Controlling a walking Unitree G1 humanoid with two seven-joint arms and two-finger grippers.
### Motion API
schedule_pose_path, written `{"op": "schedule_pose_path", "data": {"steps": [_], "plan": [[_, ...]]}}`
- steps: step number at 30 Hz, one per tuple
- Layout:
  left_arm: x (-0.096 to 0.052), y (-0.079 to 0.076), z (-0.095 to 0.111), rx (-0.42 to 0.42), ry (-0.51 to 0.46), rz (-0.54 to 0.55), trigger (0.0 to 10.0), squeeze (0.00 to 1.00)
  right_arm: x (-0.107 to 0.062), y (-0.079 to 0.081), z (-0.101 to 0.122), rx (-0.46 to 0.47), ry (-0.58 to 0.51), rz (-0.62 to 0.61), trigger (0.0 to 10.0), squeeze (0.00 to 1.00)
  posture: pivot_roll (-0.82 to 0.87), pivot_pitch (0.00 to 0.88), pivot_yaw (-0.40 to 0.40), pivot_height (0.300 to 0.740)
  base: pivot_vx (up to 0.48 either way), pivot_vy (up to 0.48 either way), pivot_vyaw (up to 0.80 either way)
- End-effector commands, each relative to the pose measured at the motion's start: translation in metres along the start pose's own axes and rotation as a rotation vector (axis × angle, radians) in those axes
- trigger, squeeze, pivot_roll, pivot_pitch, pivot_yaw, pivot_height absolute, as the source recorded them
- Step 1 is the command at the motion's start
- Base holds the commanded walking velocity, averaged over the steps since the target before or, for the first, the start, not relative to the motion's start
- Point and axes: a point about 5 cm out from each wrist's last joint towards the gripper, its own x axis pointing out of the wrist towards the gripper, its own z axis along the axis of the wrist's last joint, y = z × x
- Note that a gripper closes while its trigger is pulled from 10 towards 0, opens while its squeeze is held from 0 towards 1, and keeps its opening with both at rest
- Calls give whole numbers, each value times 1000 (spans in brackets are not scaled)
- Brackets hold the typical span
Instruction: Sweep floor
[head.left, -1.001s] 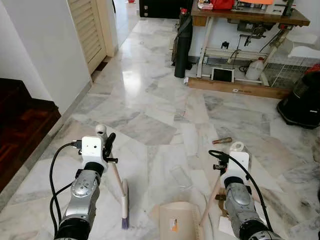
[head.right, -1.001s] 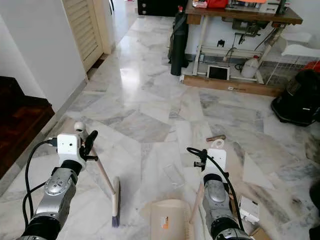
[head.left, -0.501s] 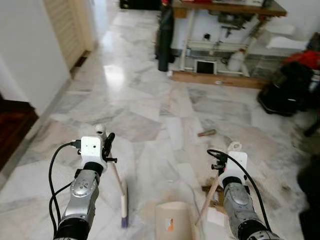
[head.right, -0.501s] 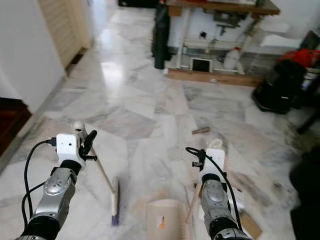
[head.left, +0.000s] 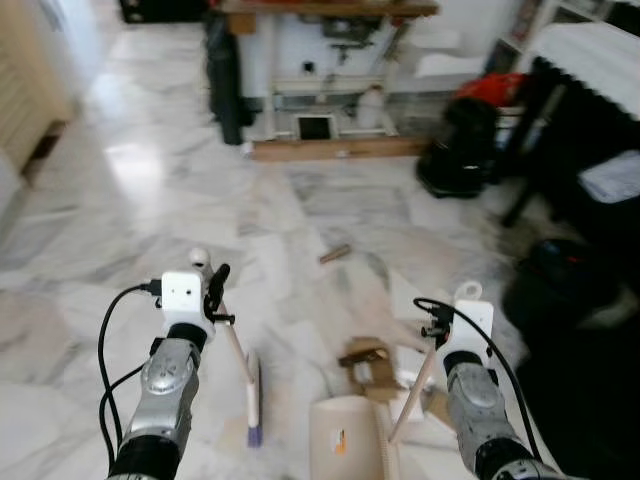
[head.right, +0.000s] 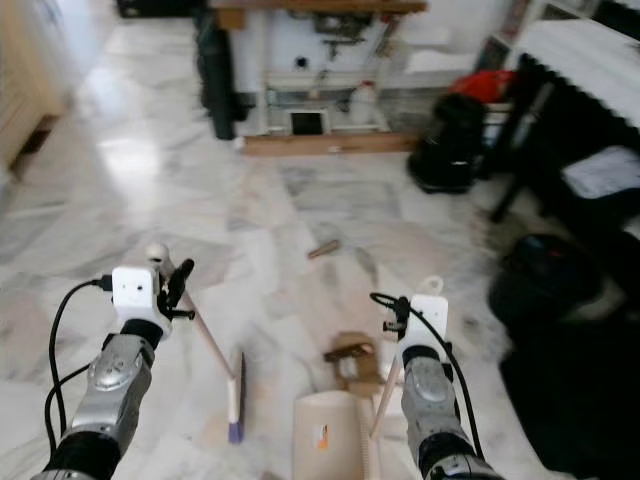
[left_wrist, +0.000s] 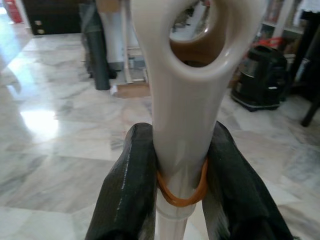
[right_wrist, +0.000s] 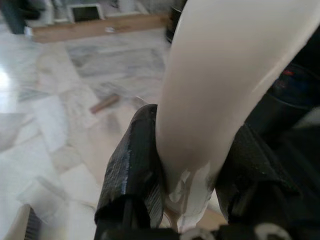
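Both grippers are clamping handles: left gripper (left_wrist: 182, 165) is pinching the broom (head.left: 253, 392), bristles on marble floor (head.left: 130, 190); right gripper (right_wrist: 192, 165) is squeezing the dustpan (head.right: 328, 440), beside cardboard scraps (head.right: 350, 357).

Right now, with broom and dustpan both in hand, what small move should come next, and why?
Probably a short stroke of the broom rightward toward the dustpan. The left gripper is shut on the broom handle, the right gripper on the dustpan handle, and the cardboard scraps lie on the floor just beyond the pan's handle side, so the brush must first get behind them.
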Motion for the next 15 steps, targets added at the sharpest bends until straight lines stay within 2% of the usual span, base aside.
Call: {"op": "schedule_pose_path", "data": {"steps": [1,15], "plan": [[2,-4,5,2,-27,-11,10000,0,0,-2,0,-10,2,-2,10000,0,96,34,-36,740,0,-255,0],[3,0,8,4,-36,10,10000,0,-1,4,-2,-6,8,26,10000,0,95,34,-35,740,0,-17,0]]}}
